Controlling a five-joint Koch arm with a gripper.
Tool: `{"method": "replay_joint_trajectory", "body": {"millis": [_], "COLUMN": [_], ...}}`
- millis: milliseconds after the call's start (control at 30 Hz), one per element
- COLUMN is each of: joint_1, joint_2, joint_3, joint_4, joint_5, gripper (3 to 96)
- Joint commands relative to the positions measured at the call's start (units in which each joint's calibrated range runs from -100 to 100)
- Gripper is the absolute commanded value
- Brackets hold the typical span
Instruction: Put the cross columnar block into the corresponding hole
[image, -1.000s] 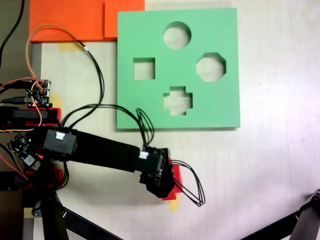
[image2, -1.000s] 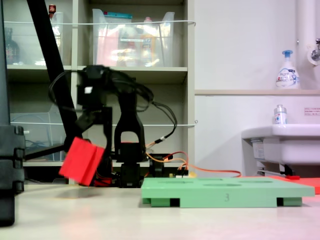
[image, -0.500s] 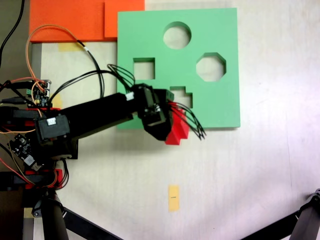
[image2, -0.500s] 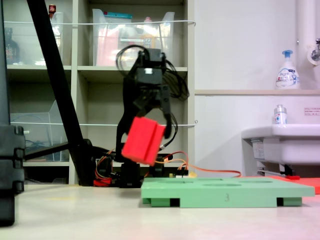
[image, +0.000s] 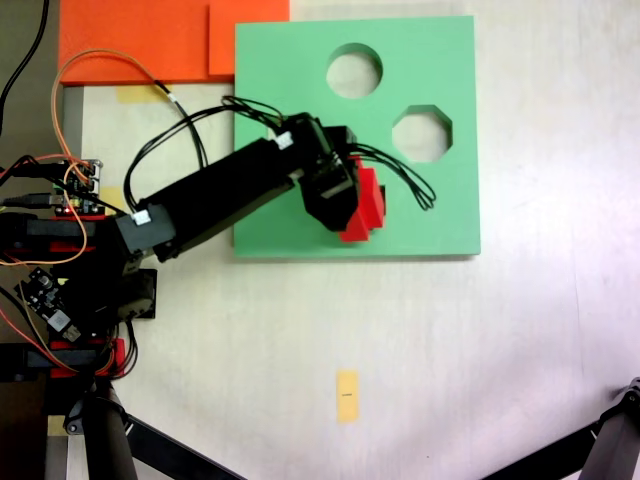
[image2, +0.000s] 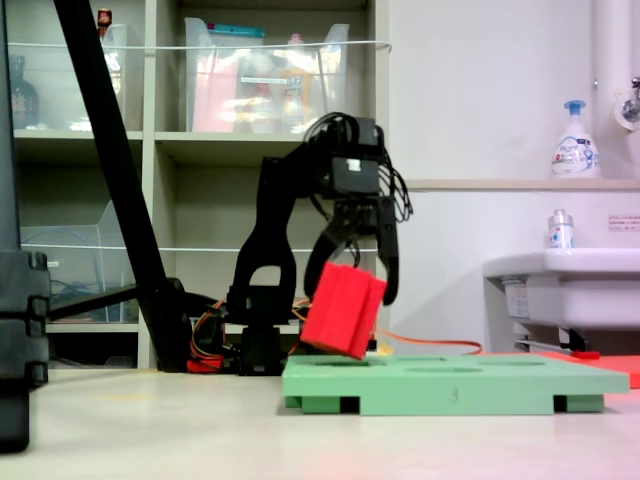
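Desk (image: 520, 350): pale surface carrying a flat green board (image: 440, 220), which lies near the first exterior view's top.
Board cutouts: round, octagonal visible; corresponding hole hidden under the arm.
Gripper (image2: 358, 290): closed on the cross columnar block (image2: 343, 311), fingers either side.
Block: red, tilted, held just above the board; its low corner's contact unclear.
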Motion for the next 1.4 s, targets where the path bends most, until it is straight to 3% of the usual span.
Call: {"method": "replay_joint_trajectory", "body": {"millis": [33, 1067, 1233, 1400], "joint_1": [0.8, 2.7, 2.3, 1.4], "joint_2": [0.5, 12.7, 13.9, 13.9], "joint_3": [3.8, 3.7, 3.4, 3.2], "joint_4": [-2.0, 1.7, 1.7, 1.7], "joint_5": [1.0, 3.1, 3.0, 1.7], "gripper": [36.6, 36.8, 52.2, 53.8]}}
